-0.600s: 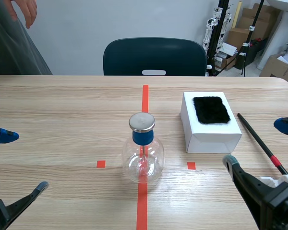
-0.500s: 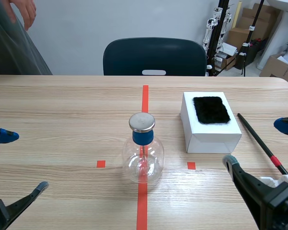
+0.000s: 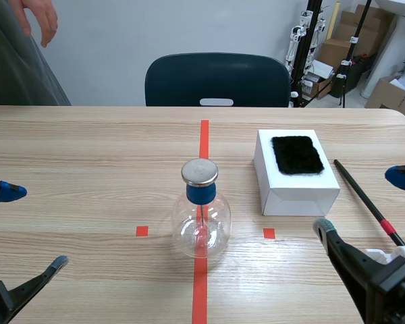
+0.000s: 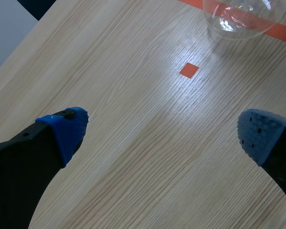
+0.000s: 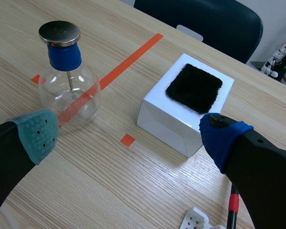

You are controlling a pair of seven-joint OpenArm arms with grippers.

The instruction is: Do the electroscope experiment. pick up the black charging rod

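Note:
The black charging rod (image 3: 364, 199), thin with a red band near its near end, lies on the table right of the white box (image 3: 296, 185); in the right wrist view only a short red-banded piece of the rod (image 5: 233, 210) shows beside my finger. My right gripper (image 3: 361, 202) stands open low at the right, its fingers either side of the rod's line. The right gripper (image 5: 128, 129) has nothing between its fingers. The glass flask electroscope (image 3: 201, 212) with a blue neck and metal cap stands on the centre tape line. My left gripper (image 3: 30, 226) is open at the near left, and the left gripper (image 4: 162, 133) is empty.
A black fur patch (image 3: 296, 154) lies on top of the white box. A white plastic part (image 5: 196, 220) lies near the rod's near end. A dark chair (image 3: 217, 79) stands behind the table. A person's hand (image 3: 39, 17) hangs at the far left.
Only the person's hand at the far left has shifted slightly. Both arms, the rod and the flask are where they were.

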